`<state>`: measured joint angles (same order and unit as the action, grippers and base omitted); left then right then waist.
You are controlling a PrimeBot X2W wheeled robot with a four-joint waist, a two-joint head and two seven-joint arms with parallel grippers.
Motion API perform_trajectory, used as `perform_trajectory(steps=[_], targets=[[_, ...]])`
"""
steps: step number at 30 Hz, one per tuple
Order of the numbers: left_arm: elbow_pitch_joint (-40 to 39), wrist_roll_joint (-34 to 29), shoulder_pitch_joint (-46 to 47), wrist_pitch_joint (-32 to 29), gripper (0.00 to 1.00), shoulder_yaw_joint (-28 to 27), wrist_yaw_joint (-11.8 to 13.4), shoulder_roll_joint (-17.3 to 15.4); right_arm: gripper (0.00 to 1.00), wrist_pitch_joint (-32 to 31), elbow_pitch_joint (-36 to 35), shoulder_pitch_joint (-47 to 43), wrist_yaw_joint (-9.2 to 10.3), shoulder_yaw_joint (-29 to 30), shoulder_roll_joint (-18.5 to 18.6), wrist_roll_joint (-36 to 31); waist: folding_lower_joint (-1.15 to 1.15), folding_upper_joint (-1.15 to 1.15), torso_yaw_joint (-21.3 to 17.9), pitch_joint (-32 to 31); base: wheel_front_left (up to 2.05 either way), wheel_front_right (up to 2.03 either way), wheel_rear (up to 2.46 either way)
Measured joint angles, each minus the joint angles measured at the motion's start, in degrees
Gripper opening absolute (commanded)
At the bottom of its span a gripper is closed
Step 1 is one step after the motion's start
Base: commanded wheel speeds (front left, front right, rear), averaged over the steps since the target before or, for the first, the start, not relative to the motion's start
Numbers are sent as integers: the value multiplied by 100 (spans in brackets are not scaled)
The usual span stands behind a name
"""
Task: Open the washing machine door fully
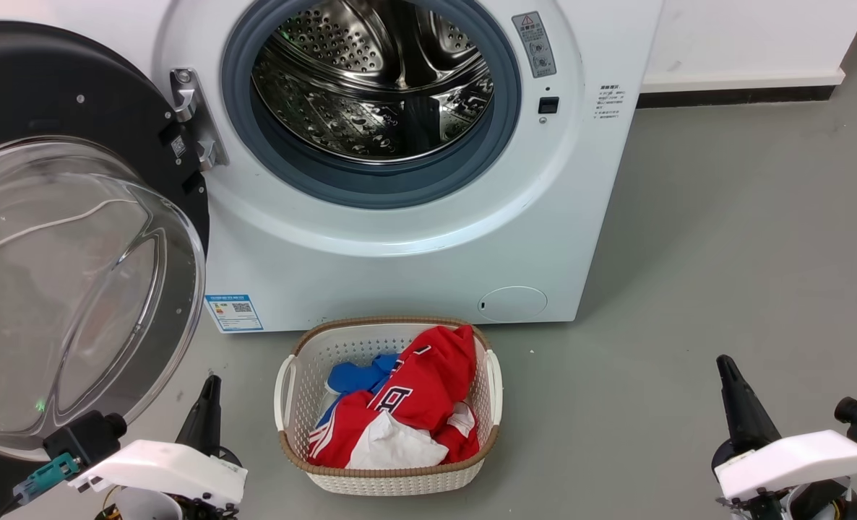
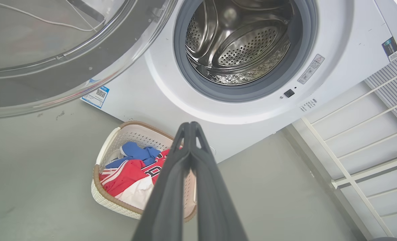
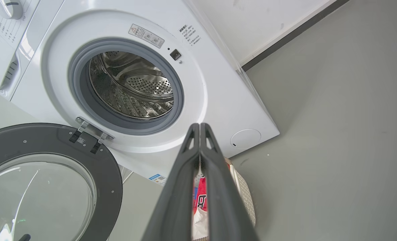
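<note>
Head view: the washing machine door (image 1: 74, 94) fills the left of the frame, swung out from the washing machine (image 1: 414, 245) on the hinge (image 1: 194, 119) at its right edge. Its inner face and glass bowl point down-frame, toward the camera. The door is round, so it has no long axis of its own; the hinge line runs up and down the frame. The left gripper (image 1: 210, 393) sits at lower left, just beside the bowl's lower rim, and the right gripper (image 1: 728, 375) at lower right, well apart from everything. A laundry basket (image 1: 291, 375) stands at bottom centre.

Left wrist view: the fingers lie pressed together, holding nothing. The door (image 2: 84, 68) arches across the upper left, the basket (image 2: 99, 197) below it and the drum at top centre.

Right wrist view: this pincer is also closed and empty. The door (image 3: 113, 174) lies at lower left, with the machine (image 3: 212, 93) above it.

The door looks about fully open. The risk, as I judge it, is the left arm rising into the bowl's rim and nudging the door back toward the opening, or scraping the glass
</note>
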<state>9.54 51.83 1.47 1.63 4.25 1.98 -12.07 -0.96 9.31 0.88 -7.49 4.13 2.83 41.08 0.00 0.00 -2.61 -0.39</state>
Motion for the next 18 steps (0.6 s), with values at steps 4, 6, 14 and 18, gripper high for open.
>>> perform_trajectory(steps=[4,6,14,18], targets=[[26,256,19,-55,0,-75,-56,48,0,-22,29,19,0,14,0,327,0,0,11,2,0,0,0],[41,380,35,-86,0,-105,-99,74,0,-56,42,53,0,21,0,472,0,0,17,4,0,0,0],[94,853,89,-177,0,-231,-202,188,0,-113,97,121,0,51,0,1080,0,0,40,8,0,0,0],[116,1079,116,-226,0,-290,-250,234,0,-144,125,133,0,65,0,1368,0,0,52,11,0,0,0]])
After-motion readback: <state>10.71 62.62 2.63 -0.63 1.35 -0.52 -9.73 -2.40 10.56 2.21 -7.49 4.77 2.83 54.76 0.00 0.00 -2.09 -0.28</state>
